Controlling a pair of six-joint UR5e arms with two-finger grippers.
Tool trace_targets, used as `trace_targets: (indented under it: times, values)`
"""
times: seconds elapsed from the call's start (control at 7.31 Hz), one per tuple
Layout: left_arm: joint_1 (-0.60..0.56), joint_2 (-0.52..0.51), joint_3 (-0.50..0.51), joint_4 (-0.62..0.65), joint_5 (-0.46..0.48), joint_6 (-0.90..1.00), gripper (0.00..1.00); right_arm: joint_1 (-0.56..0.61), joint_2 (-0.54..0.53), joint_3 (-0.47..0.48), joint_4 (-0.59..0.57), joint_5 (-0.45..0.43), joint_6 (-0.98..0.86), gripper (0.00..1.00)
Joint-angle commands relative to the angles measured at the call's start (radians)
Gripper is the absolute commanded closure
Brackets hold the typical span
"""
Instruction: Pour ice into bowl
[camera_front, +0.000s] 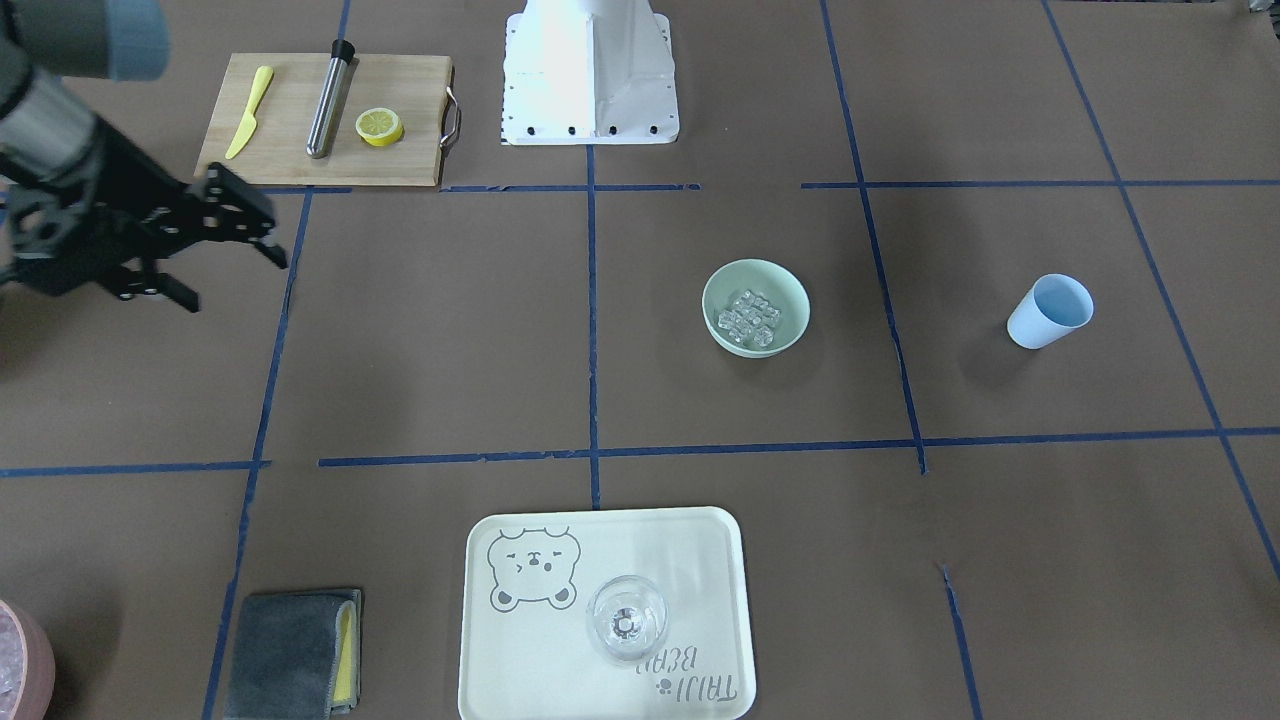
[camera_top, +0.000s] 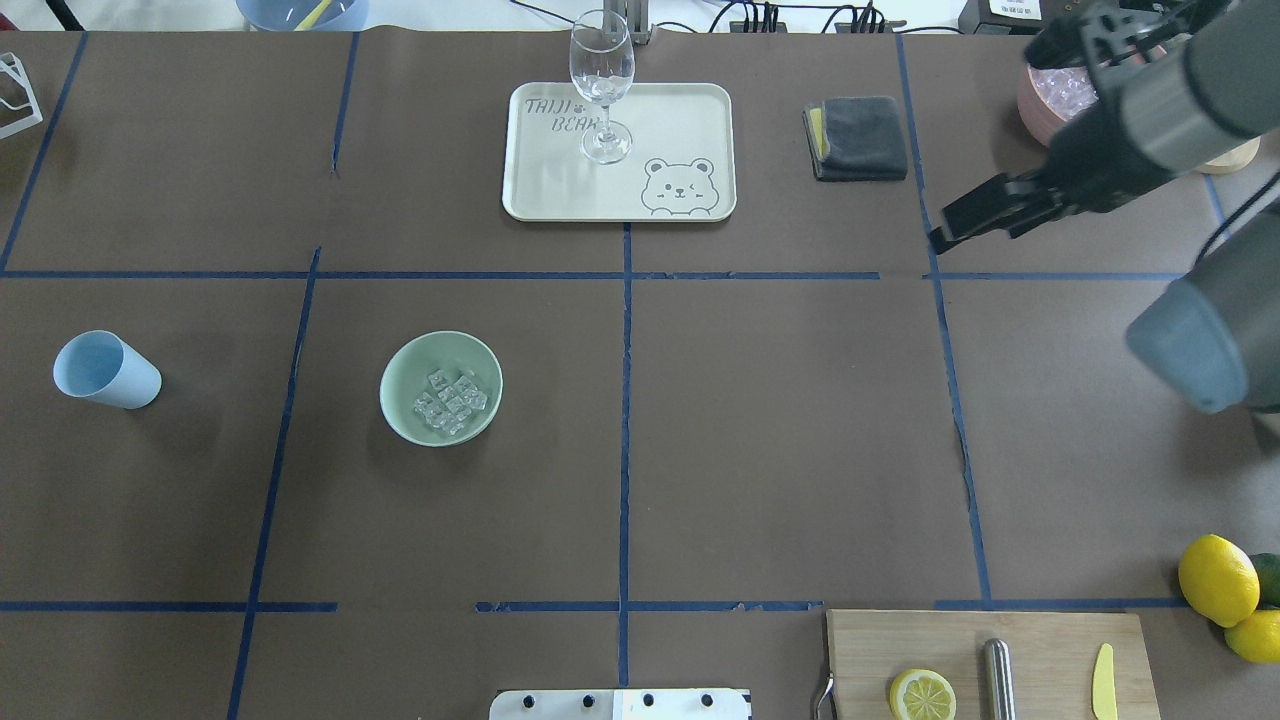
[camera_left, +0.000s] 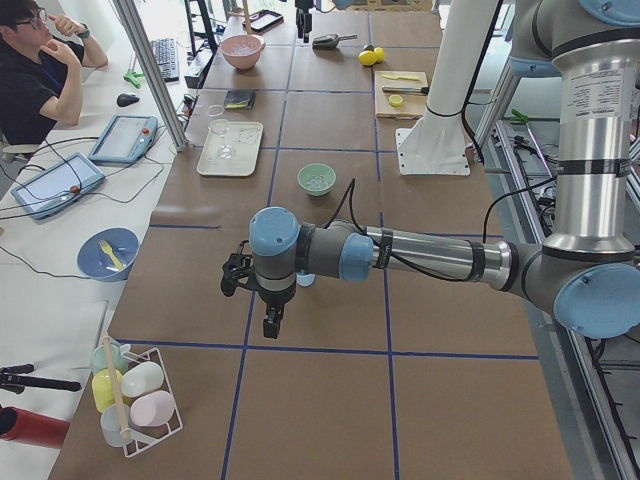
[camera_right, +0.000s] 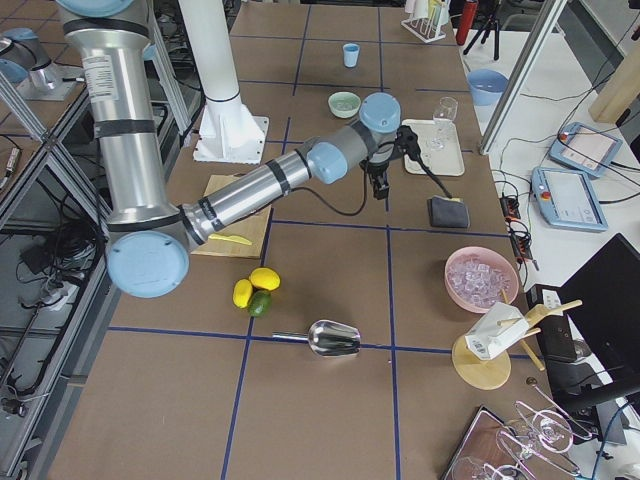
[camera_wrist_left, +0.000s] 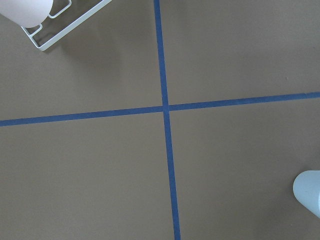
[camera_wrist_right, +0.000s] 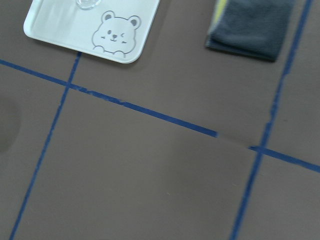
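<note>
Sitting in the bowl (camera_top: 405, 385) on the worktop's left half, the ice (camera_top: 452, 400) looks already poured; the blue cup (camera_top: 105, 370) stands empty further left. The right end effector (camera_front: 235, 280) hangs well apart at far right, fingers spread. The left end effector (camera_left: 252, 292) is nearer, and it is open.

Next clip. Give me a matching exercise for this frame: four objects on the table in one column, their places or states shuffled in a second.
Things:
1 ice
2 wine glass
3 cut lemon
4 light blue cup

Places or states:
a on the wooden cutting board
b in the mint-green bowl
c on the bear tray
d empty, by itself

Pairs: 1-b, 2-c, 3-a, 4-d
</note>
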Motion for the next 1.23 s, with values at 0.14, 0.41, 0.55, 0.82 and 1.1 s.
trace_targets:
  times: [0.14,0.41,0.55,0.82,1.1]
  values:
    - [0.002,0.004,-0.002,0.005,-0.001,0.08,0.0,-0.357,0.319,-0.175,-0.007,-0.359,0.373,0.0]
    - [0.002,0.004,-0.002,0.005,-0.001,0.08,0.0,-0.486,0.477,-0.392,-0.005,-0.52,0.479,0.0]
    - [0.002,0.004,0.001,0.003,-0.001,0.08,0.0,-0.519,0.555,-0.494,-0.004,-0.565,0.503,0.0]
    - [0.005,0.004,0.008,0.001,-0.001,0.081,0.0,-0.547,0.672,-0.644,-0.002,-0.581,0.574,0.04]
    - [0.005,0.004,0.008,0.001,-0.001,0.081,0.0,-0.55,0.704,-0.764,0.083,-0.59,0.583,0.29]
